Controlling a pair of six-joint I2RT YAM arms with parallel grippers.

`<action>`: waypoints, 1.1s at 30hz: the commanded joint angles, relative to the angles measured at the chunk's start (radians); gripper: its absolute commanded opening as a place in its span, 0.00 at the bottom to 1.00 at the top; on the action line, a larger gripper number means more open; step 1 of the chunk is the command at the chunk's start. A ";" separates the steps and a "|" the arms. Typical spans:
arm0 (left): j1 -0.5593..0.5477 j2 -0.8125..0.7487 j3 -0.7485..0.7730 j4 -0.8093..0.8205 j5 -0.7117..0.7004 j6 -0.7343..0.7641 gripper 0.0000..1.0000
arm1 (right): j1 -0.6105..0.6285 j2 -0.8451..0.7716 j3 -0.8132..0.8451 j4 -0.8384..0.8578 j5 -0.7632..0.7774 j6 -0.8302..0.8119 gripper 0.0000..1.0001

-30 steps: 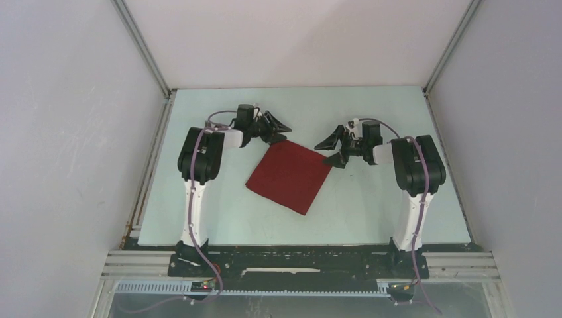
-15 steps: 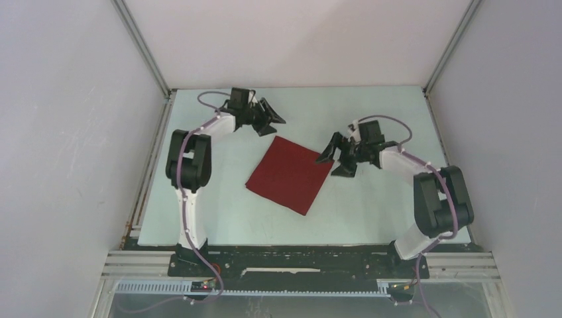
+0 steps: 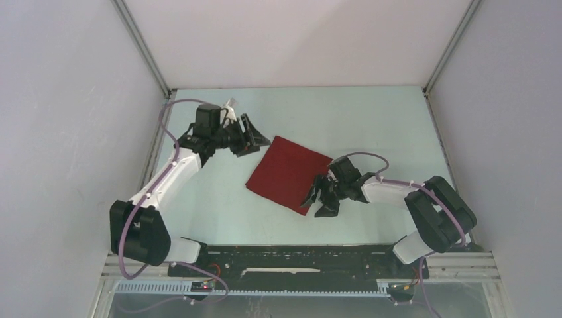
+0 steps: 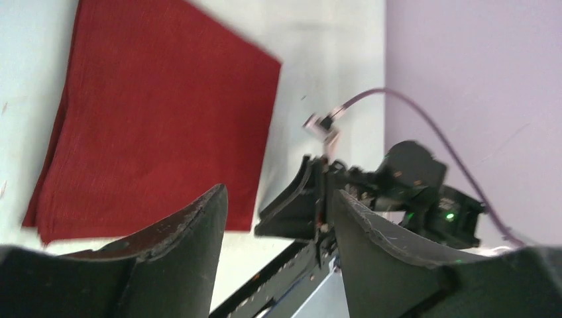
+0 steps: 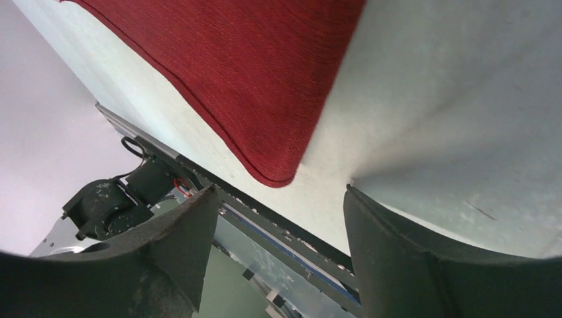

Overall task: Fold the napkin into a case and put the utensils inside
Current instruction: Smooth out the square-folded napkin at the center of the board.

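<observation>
Right claw (image 3: pixel 317 204) spread, empty, at the near corner of the napkin (image 3: pixel 289 173). Left claw (image 3: pixel 259 138) spread, empty, by its far-left corner. Napkin flat mid-worktop (image 3: pixel 371 126), not yet a case. Utensils not in view. Folding and loading both left.

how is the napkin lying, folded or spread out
Folded flat: the napkin shows stacked layers along one edge in the left wrist view.
</observation>
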 commanded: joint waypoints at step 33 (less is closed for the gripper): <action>0.004 -0.039 -0.201 -0.099 -0.133 0.116 0.65 | -0.328 0.111 0.023 -0.462 0.005 -0.474 0.00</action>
